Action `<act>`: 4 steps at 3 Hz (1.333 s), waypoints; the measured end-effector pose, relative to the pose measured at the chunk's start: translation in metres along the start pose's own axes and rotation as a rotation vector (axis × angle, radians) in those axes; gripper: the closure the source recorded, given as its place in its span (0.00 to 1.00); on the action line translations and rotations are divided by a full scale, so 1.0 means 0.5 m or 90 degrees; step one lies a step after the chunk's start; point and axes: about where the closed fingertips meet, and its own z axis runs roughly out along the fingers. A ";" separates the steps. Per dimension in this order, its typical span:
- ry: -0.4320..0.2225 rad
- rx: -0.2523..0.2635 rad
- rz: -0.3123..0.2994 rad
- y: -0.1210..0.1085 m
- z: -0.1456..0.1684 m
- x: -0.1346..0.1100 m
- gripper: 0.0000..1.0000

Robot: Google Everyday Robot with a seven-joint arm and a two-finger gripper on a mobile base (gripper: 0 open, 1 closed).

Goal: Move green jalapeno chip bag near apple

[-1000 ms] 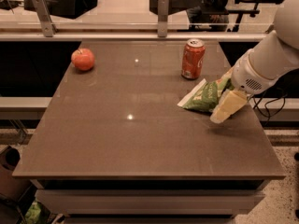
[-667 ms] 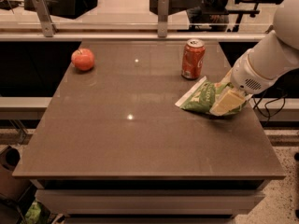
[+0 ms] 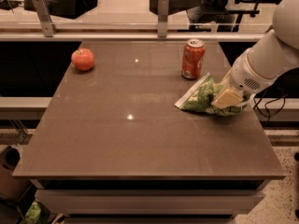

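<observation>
Toward the right edge of the counter [image 3: 140, 139]: the green jalapeno chip bag [image 3: 198, 97], crumpled and glossy, resting on the surface with its white-edged left corner pointing toward the middle of the counter. Clamped over the bag's right end: the gripper [image 3: 225, 100], reaching in from the right on a thick, pale arm [image 3: 266, 59] that slants down from the upper right corner. Fingers [image 3: 228, 96] cream-coloured and pinching the bag, one of them plain to see across the top of the green foil, the other partly visible behind it. Just behind the bag and slightly to its left, near but not touching: an upright orange-red soda can [image 3: 193, 59]. At the back left corner of the counter: the apple [image 3: 83, 59], round and red-orange, well apart from bag and can alike. Across the brown surface between them, two small glints of light. Along the back edge, a low rail with upright metal posts [image 3: 162, 15]. Beyond the right edge, under the arm, a loop of dark cable [image 3: 268, 108].
</observation>
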 end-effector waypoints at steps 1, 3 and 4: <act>0.000 0.000 -0.001 0.001 0.000 -0.001 1.00; 0.020 0.012 -0.017 -0.017 -0.050 -0.034 1.00; 0.040 0.026 -0.038 -0.025 -0.085 -0.074 1.00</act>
